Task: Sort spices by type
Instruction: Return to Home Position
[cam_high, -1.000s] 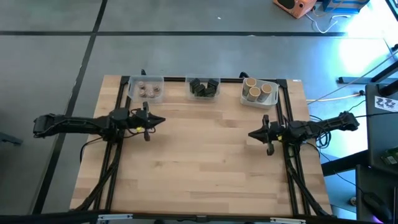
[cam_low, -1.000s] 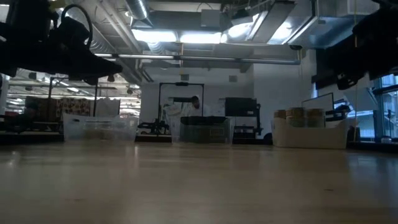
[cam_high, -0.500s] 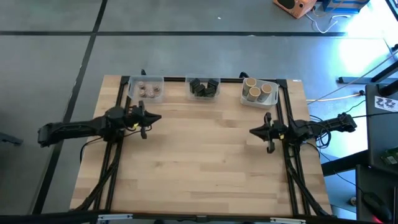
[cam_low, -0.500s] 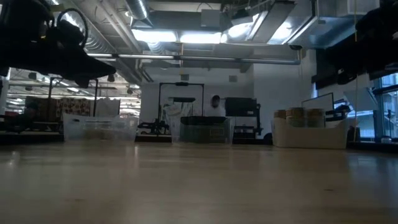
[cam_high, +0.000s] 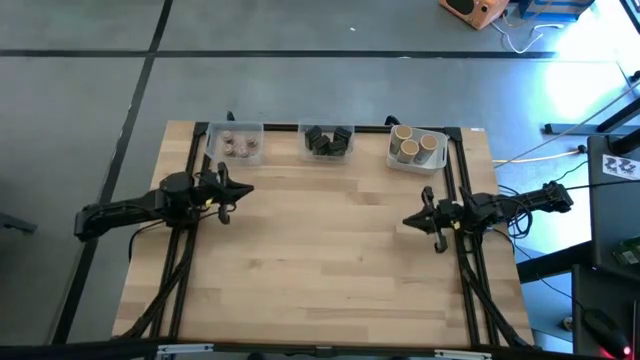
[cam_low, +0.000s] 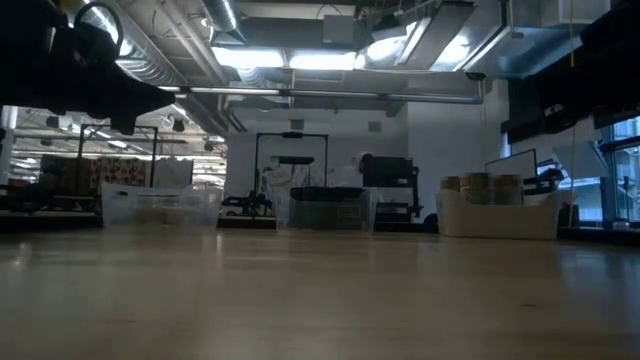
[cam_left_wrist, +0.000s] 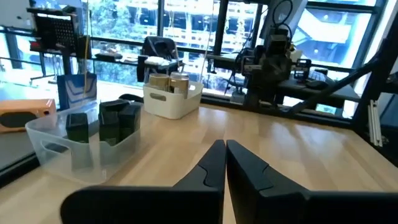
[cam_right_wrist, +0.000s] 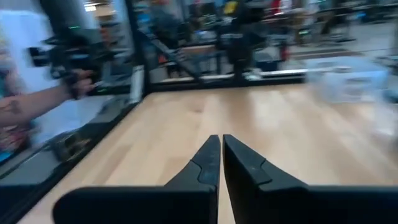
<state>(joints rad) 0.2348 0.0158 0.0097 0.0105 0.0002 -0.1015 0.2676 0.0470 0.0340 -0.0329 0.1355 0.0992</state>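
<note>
Already sorted, the spices sit in three tubs along the desk's (cam_high: 330, 260) far edge: brownish-pink round jars (cam_high: 238, 147) in the left clear tub (cam_high: 210, 150), dark grey blocks (cam_high: 327, 141) in the middle clear tub (cam_high: 302, 146), tan cylinders (cam_high: 410, 147) in the white tub (cam_high: 441, 156). Near the left clear tub the left hand (cam_high: 244, 189) hovers over the desk, fingers clenched together on nothing. By the desk's right edge the right hand (cam_high: 406, 221) hangs likewise clenched and empty

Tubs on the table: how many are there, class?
3, along the far edge: left clear tub with pink-brown jars, middle clear tub with dark blocks, right white tub with tan cylinders.
</note>
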